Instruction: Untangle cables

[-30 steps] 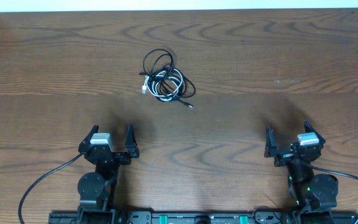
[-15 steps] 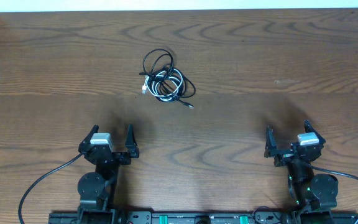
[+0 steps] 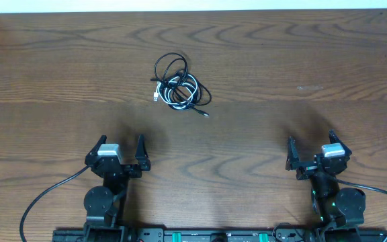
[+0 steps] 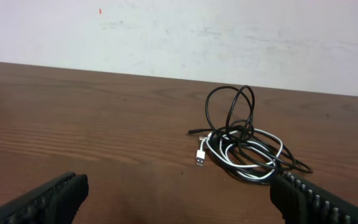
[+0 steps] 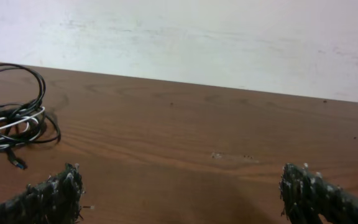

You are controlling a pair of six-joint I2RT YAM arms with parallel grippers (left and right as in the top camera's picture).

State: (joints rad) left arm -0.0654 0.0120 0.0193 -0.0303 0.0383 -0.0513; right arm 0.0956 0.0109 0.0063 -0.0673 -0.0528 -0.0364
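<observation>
The cables (image 3: 177, 86) lie in one tangled coil on the wooden table, left of centre toward the far side: a thin black cord looped over a white cord with a small plug end (image 3: 156, 98). In the left wrist view the cables (image 4: 244, 146) sit ahead and to the right; in the right wrist view the cables (image 5: 14, 118) lie far left. My left gripper (image 3: 120, 146) stands open near the front edge, well short of the coil, with nothing between its fingers. My right gripper (image 3: 311, 145) is open at the front right, also holding nothing.
Thick black wires (image 3: 46, 198) curve outward from the grippers to the bottom edge of the overhead view. A white wall (image 4: 179, 37) rises behind the table's far edge. Bare wood (image 3: 281, 67) stretches to the right of the coil.
</observation>
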